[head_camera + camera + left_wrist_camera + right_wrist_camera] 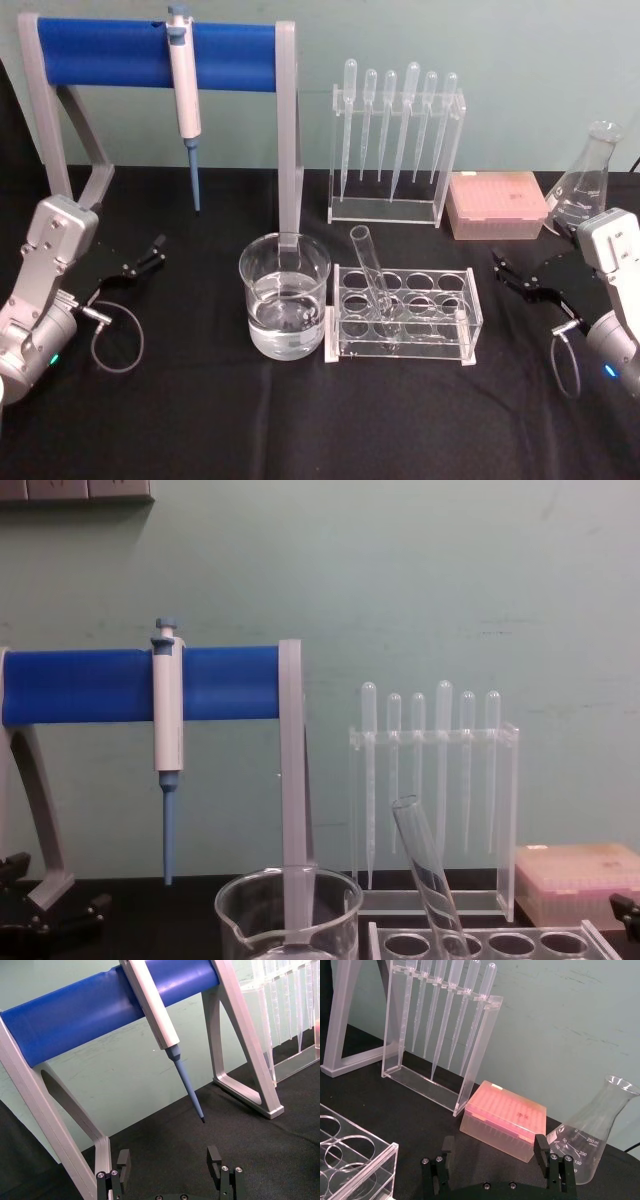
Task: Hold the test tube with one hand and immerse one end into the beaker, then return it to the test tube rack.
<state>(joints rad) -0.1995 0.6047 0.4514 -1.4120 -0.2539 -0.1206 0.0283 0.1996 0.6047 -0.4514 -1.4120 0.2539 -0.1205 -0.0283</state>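
A clear test tube [373, 278] leans in a hole second from the left in a clear acrylic rack [470, 305], its open mouth tilted up and to the left; the chest view shows the test tube [425, 873] from the side. Just left of the rack stands the beaker [284, 297], partly filled with clear liquid, also seen as the beaker [288, 910] at the bottom of the chest view. My left gripper [155, 250] rests open at the table's left side, far from the tube. My right gripper [505, 268] rests open at the right, a short way from the rack's right end.
A blue-barred stand [150, 55] holds a hanging pipettor [185, 95] at the back left. A pipette rack [395, 150] stands behind the tube rack. A pink tip box [495, 205] and an Erlenmeyer flask [585, 185] sit at the back right.
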